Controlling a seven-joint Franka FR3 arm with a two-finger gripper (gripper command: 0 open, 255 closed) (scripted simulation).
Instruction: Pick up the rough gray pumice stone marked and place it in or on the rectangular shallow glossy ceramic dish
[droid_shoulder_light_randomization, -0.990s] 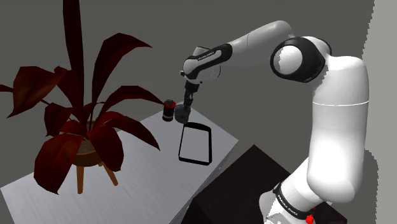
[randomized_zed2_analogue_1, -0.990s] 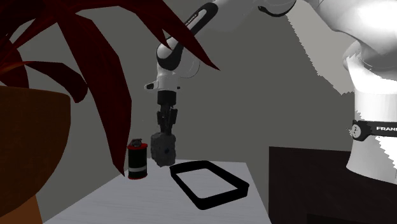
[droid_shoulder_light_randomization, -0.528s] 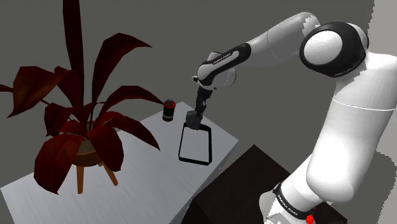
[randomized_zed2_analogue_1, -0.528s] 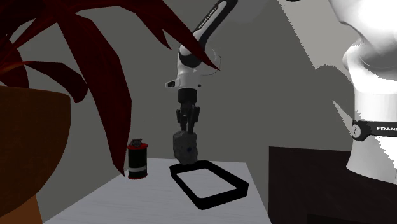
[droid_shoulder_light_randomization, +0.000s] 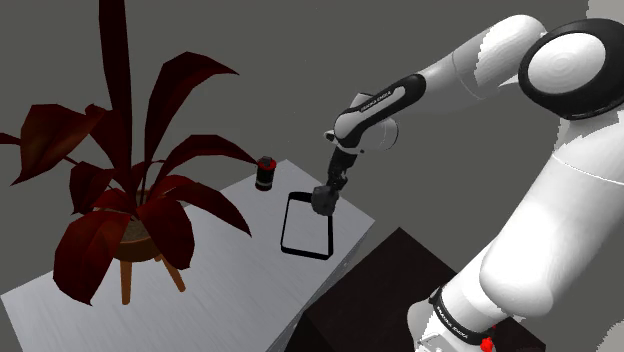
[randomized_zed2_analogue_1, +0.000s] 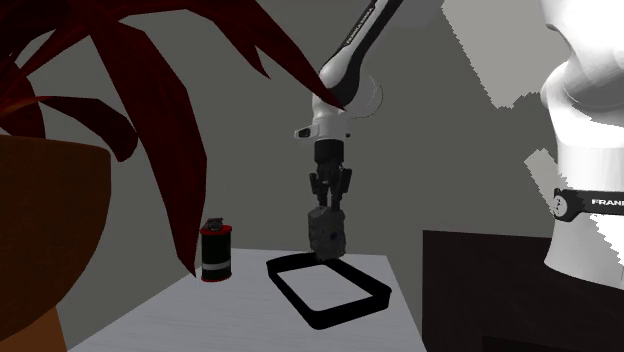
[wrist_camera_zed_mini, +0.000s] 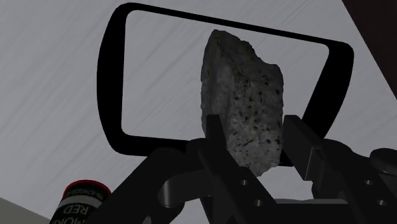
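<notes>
My black gripper (droid_shoulder_light_randomization: 326, 192) is shut on a rough, speckled gray stone (droid_shoulder_light_randomization: 321, 200), which hangs from the fingers. The stone (randomized_zed2_analogue_1: 327, 235) hovers just above the far end of a rectangular shallow dish with a glossy black rim (randomized_zed2_analogue_1: 292, 292). In the wrist view the stone (wrist_camera_zed_mini: 242, 108) sits clasped between the two fingers (wrist_camera_zed_mini: 215, 135), with the dish's rim (wrist_camera_zed_mini: 111, 83) and pale inside behind it. In the shoulder view the dish (droid_shoulder_light_randomization: 284, 225) lies on the gray table, under and to the left of the gripper.
A small dark can with a red band (droid_shoulder_light_randomization: 265, 172) stands on the table beyond the dish, also in the second exterior view (randomized_zed2_analogue_1: 215, 252). A large red-leaved potted plant (droid_shoulder_light_randomization: 130, 190) occupies the table's left part. The dark stand (droid_shoulder_light_randomization: 400, 290) borders the table's edge.
The arm has carried the stone toward the shoulder view's right, from beside the can to over the dish's far end, and slightly lower. The grip has stayed shut.
</notes>
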